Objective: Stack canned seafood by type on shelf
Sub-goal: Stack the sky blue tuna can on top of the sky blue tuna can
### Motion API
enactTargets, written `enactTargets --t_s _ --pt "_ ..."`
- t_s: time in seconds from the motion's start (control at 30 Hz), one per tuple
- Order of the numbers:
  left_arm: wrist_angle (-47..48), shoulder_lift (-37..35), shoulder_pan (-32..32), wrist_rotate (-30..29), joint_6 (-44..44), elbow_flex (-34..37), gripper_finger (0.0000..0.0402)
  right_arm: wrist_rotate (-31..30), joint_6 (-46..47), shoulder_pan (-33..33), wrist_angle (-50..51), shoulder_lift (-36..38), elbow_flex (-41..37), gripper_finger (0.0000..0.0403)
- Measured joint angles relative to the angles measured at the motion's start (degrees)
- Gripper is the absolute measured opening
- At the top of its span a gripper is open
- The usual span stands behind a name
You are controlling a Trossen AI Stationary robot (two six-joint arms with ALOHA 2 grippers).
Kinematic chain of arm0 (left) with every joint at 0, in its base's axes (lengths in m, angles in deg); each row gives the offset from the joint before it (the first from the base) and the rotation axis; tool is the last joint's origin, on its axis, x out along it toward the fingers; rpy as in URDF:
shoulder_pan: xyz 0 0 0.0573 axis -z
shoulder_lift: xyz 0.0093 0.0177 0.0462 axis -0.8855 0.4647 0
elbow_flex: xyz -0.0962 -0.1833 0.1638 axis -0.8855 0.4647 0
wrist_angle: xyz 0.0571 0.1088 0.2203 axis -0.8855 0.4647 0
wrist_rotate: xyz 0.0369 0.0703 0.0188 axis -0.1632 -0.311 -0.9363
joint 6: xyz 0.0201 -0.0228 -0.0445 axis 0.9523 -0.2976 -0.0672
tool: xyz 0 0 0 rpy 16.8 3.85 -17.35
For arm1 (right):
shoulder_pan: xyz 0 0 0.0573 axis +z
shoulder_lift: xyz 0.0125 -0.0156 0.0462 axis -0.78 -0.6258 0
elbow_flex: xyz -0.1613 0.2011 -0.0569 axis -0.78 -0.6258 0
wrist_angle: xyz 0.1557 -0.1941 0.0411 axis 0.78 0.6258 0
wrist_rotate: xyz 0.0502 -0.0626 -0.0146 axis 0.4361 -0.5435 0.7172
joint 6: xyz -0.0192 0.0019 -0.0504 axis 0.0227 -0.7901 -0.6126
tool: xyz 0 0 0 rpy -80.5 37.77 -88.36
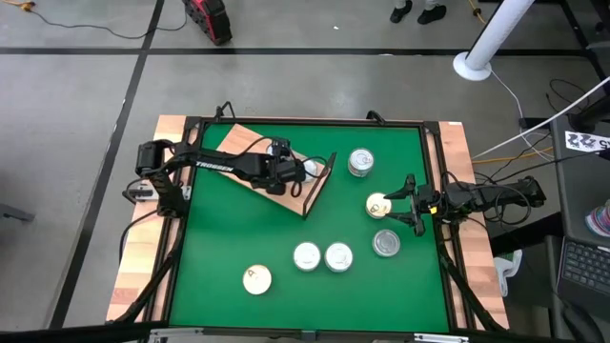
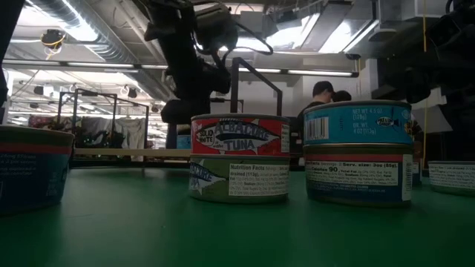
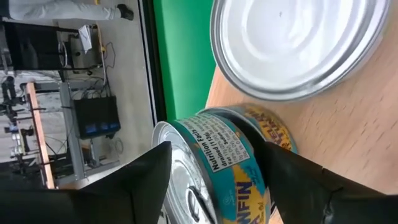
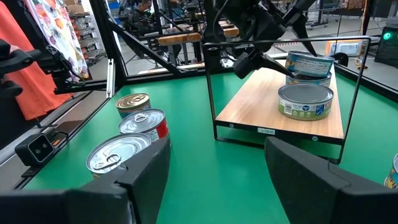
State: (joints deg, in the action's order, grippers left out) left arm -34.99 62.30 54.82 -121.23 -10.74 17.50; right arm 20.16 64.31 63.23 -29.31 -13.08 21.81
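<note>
The shelf [image 1: 243, 145], a light wooden board with a black wire frame, lies at the table's far left. On it stand a single tin [image 4: 305, 101] and a stack of two teal-and-yellow tins [image 4: 309, 67]. My left gripper [image 1: 297, 172] is open, slanting down, its fingers [image 3: 149, 177] on either side of the stack's top tin [image 3: 217, 165]. My right gripper [image 1: 405, 205] waits open at the right edge, beside a cream-topped tin [image 1: 378, 204].
Loose tins stand on the green mat: one near right [image 1: 386, 243], one near left [image 1: 256, 278]. Two stacks of two [image 2: 239, 167] [image 2: 358, 152] stand in the near middle, another far right. People show in the room beyond the table.
</note>
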Motion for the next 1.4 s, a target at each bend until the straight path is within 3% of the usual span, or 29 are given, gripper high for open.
enactTargets --t_s 0.67,1.07,1.4 --pt "9.8 -1.2 3.1 0.2 -9.9 -4.0 0.0245 0.0 0.0 0.0 0.0 0.0 0.0 0.0262" --pt "17.7 -4.5 14.3 0.2 -26.6 -8.7 0.0245 0.3 0.1 0.0 0.0 0.0 0.0 0.0262" --pt "15.9 -4.7 26.4 0.2 -39.0 -9.1 0.0245 1.8 0.1 0.0 -2.4 0.0 -0.1 0.0262"
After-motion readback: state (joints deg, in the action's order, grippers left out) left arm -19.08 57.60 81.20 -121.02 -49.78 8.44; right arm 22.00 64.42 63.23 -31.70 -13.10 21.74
